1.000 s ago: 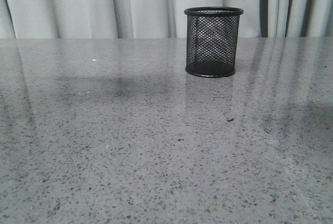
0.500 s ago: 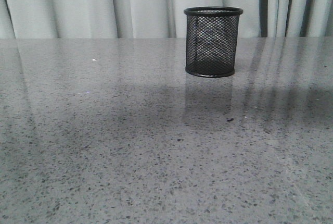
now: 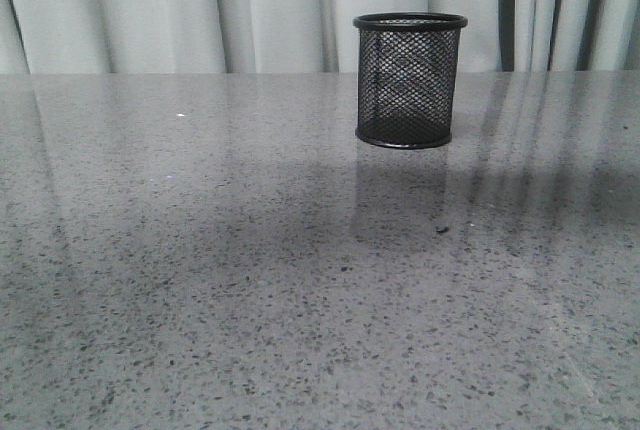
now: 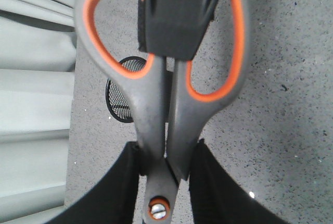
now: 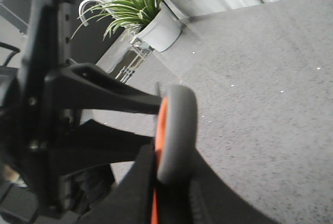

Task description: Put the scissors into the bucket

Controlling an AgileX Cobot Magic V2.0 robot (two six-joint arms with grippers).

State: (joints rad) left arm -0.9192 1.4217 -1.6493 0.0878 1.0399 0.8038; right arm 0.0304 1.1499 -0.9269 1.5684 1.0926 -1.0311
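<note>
The bucket, a black wire-mesh cup, stands upright at the back of the table, right of the middle. Neither gripper shows in the front view. In the left wrist view my left gripper is shut on the scissors just above the pivot screw. The grey, orange-lined loops point away from it, and the bucket lies far below, partly hidden behind them. The right gripper grips the scissors between the loops. In the right wrist view my right gripper is shut on a handle loop, with the left gripper beside it.
The grey speckled table has a small dark speck in front of the bucket. Pale curtains hang behind the table. A potted plant stands beyond the table's edge.
The bucket has not moved. The broad shadow on the table has spread across the middle and to the right.
</note>
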